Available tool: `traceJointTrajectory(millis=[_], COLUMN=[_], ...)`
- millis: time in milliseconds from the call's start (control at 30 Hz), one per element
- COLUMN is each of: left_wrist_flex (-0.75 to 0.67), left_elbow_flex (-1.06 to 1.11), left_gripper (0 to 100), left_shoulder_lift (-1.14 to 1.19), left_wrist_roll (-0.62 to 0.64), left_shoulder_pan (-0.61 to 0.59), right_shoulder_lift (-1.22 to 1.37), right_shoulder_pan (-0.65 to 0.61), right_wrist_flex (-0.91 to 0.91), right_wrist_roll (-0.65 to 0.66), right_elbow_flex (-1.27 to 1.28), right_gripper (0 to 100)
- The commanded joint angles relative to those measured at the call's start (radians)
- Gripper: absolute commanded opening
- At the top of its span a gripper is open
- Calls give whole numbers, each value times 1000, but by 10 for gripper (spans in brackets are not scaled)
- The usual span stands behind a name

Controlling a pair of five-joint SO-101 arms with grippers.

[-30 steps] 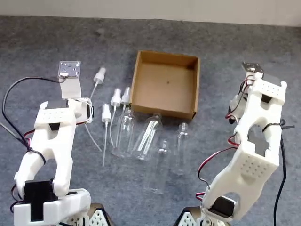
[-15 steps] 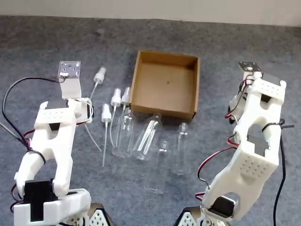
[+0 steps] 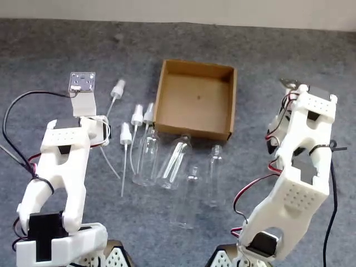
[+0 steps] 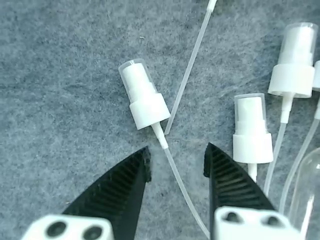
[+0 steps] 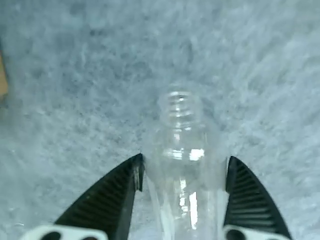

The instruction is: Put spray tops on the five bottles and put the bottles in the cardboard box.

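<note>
Bottle (image 5: 180, 115), neck foremost, framed between spread jaws of right hand (image 5: 184, 161)

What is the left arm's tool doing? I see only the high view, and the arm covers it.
Observer: The left tool is open, its jaws either side of the thin tube of a spray top.
Visitor: Touching it?
Observer: No, grey mat shows between the tube and each jaw.
Visitor: And the right tool?
Observer: The right tool is open too, a clear bottle lying between its jaws.
</note>
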Motion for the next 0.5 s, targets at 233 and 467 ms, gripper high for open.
traceJointTrajectory(millis=[233, 467], left_wrist_flex=[-18, -18], left_elbow_flex=[-5, -5], left_gripper=[140, 140], left_shoulder_lift=[-4, -4], left_wrist_roll=[0, 0], left_shoulder_pan=[-4, -4], right_shoulder_lift=[-13, -13], right_shoulder_pan=[84, 77], right_wrist_flex=[-33, -30], right_wrist_roll=[-106, -103], right_elbow_flex=[-50, -53], right_gripper=[156, 255])
